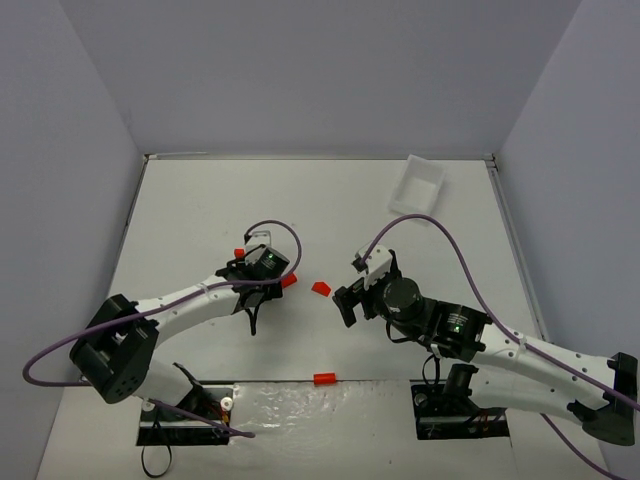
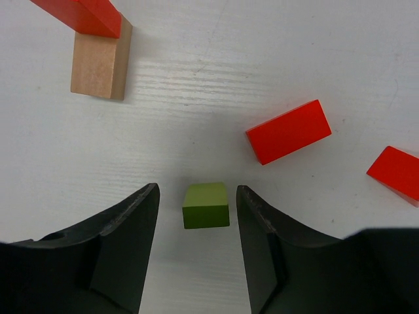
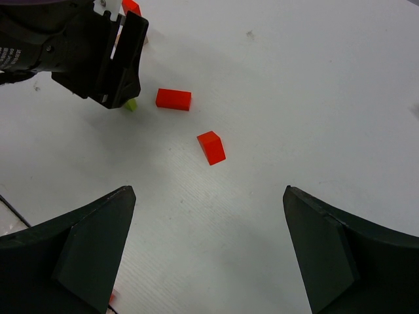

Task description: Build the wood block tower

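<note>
Straddles small lime-green wooden block (image 2: 206, 205) on white counter (image 2: 262, 65) with left gripper (image 2: 198, 196) parted, untouching; holds right gripper (image 3: 208, 196) wide, empty.

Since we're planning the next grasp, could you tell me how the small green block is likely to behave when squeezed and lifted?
The green block looks like rigid painted wood, so it probably won't deform. Its flat faces suggest it would slide rather than roll if nudged. Small and smooth, it might twist if gripped off-centre.
</note>
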{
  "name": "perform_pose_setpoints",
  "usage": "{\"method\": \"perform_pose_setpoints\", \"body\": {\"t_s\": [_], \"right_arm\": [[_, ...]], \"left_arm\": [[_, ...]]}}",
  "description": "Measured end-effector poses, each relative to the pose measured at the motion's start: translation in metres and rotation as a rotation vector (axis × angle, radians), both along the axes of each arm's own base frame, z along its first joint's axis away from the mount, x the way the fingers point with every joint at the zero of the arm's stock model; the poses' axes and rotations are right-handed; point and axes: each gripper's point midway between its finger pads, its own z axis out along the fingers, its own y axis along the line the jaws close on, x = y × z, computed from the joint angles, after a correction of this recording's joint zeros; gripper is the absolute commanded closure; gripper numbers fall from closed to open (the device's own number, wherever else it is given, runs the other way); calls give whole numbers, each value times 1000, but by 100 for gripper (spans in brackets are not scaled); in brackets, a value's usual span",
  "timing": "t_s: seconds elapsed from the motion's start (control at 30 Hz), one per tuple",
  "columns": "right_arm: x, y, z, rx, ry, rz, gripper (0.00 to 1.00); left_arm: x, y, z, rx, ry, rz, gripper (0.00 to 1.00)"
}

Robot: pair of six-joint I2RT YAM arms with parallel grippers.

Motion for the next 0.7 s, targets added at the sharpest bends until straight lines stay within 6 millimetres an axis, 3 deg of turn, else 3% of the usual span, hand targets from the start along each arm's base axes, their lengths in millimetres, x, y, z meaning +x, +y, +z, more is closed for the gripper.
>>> {"method": "perform_pose_setpoints", "body": {"t_s": [0.33,0.47,0.7], "right_arm": [[0,-1,2,8,-4,1,6],[-1,-1,3,11,-6,1,6],[-2,-4,4,17,-9,1,5]], "left_arm": [[6,-16,61,-78,14,48,52],[-4,-16,64,-90,69,63,52],[-18,-17,49,-63,186,73,45]]}}
